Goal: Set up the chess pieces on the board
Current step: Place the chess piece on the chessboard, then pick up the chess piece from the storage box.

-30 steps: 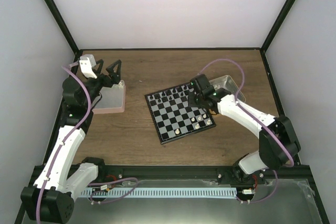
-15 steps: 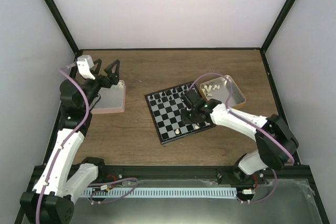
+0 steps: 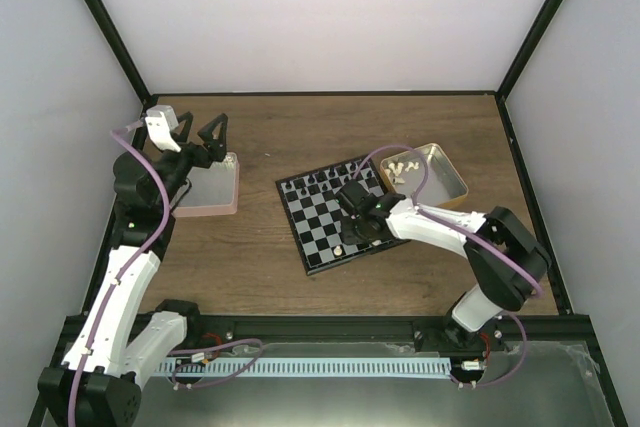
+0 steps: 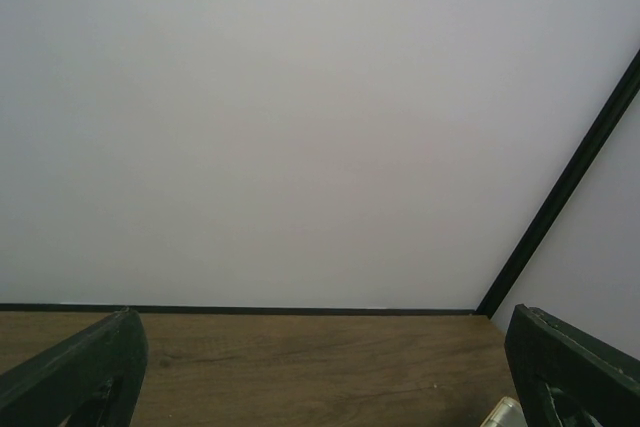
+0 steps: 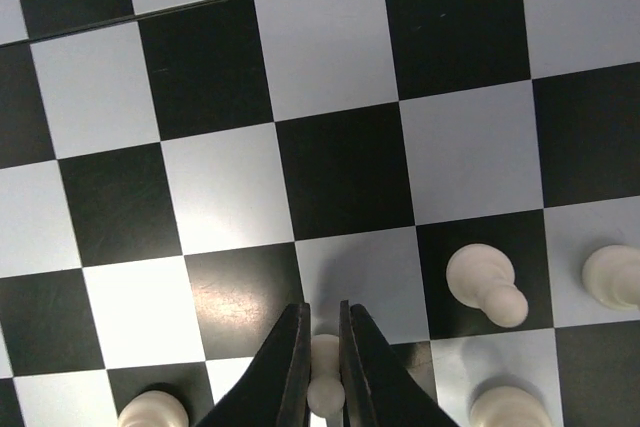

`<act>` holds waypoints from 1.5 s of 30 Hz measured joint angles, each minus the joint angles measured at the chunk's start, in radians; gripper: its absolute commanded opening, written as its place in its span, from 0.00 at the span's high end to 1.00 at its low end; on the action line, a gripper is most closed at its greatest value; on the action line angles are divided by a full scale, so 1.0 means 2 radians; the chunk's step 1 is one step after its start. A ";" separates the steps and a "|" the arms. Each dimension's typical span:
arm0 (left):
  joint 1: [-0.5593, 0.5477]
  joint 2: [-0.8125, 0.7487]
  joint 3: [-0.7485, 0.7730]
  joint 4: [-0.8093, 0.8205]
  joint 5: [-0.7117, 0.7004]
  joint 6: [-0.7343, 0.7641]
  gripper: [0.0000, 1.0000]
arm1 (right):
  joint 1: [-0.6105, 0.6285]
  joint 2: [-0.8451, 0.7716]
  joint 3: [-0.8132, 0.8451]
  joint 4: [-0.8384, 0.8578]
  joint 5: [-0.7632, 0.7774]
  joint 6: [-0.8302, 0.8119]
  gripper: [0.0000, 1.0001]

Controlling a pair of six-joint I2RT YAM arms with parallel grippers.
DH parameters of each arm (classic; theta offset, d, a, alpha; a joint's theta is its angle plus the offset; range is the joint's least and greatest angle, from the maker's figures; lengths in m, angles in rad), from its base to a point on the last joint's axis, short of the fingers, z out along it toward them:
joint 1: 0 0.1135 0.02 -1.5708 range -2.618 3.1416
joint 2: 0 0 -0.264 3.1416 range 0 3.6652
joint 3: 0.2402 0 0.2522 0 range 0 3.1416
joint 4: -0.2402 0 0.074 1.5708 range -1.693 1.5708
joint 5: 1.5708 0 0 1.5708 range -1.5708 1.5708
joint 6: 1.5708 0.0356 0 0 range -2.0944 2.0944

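We see the right gripper [image 5: 322,319] pinched shut on a cream pawn [image 5: 321,387] over the board [image 5: 345,172]; the left gripper [image 4: 320,377] gapes wide, empty.

Overhead view spans the table [image 3: 250,247]; right wrist looks closely down on board [image 5: 340,167].

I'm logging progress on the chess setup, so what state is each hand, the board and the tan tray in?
Left hand: open, empty.
Right hand: shut on a white chess piece.
Board: partly set, few white pieces placed.
Tan tray: holds unplaced pieces.
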 measured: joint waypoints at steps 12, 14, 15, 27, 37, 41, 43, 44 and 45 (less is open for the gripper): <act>0.000 0.001 0.000 0.000 0.000 0.000 0.00 | 0.004 0.013 0.000 0.006 0.035 0.000 0.92; 0.000 0.002 0.000 0.000 0.000 0.000 0.00 | 0.004 0.013 0.000 0.008 0.037 -0.001 0.90; 0.000 0.002 0.000 0.000 0.000 0.000 0.00 | 0.005 0.014 0.000 0.009 0.038 -0.001 0.89; 0.000 0.009 0.000 0.000 0.000 0.000 0.00 | 0.006 0.015 0.005 0.006 0.040 0.000 0.69; 0.000 0.011 0.000 0.000 0.000 0.000 0.00 | -0.003 -0.010 0.062 0.000 0.107 0.004 0.66; 0.000 0.011 0.000 0.000 0.000 0.000 0.00 | -0.045 -0.034 0.073 0.012 0.132 0.004 0.64; 0.000 0.010 0.000 0.000 0.000 0.000 0.00 | -0.085 -0.040 0.073 0.018 0.134 0.003 0.63; 0.000 0.010 0.000 0.000 0.000 0.000 0.00 | -0.109 -0.040 0.073 0.022 0.134 0.003 0.63; 0.000 0.009 0.000 0.000 0.000 0.000 0.00 | -0.129 -0.040 0.072 0.026 0.132 0.003 0.62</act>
